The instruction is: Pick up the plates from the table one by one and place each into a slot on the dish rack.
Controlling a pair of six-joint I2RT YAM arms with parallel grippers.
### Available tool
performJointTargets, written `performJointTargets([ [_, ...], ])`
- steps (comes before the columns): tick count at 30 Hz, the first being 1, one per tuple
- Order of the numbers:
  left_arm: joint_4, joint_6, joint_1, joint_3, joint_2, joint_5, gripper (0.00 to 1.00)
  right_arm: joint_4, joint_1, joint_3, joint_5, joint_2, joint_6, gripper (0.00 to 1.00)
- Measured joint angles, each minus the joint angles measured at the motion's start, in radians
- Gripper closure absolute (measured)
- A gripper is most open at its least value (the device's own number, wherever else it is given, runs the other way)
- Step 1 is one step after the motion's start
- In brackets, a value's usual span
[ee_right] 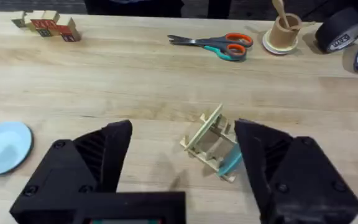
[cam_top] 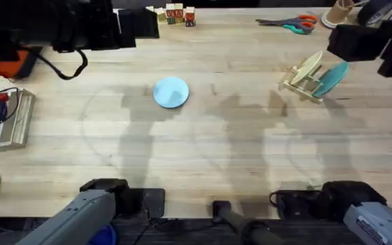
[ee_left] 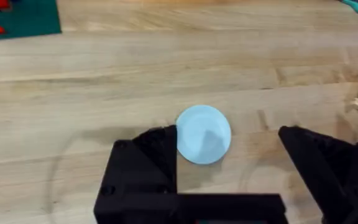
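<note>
Left end effector (ee_left: pixel 229 171) wide, light blue plate (ee_left: pixel 203 134) on table, right end effector (ee_right: pixel 182 165) wide, dish rack (ee_right: pixel 211 142) near table (cam_top: pixel 203 146) edge

Two robot arms are raised above the table, the left arm (cam_top: pixel 80 214) on the left and the right arm (cam_top: pixel 359 211) on the right, both reaching out from their bases and well apart from each other. In the left wrist view, the left gripper (ee_left: pixel 229 155) has its black fingers (ee_left: pixel 148 162) spread wide apart, holding nothing. In the right wrist view, the right gripper (ee_right: pixel 182 155) likewise shows its black fingers (ee_right: pixel 101 155) wide apart and empty.
</note>
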Motion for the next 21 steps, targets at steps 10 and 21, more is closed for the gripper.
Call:
performJointTargets([
  [10,-0.032,0.025,0.264,0.004,0.016,0.311,0.009,0.0,0.0,0.0,0.0,0.0,-0.015,0.008],
  [21,-0.071,0.062,0.338,0.007,0.221,0.576,0.008,0.0,0.0,0.0,0.0,0.0,-0.018,0.007],
])
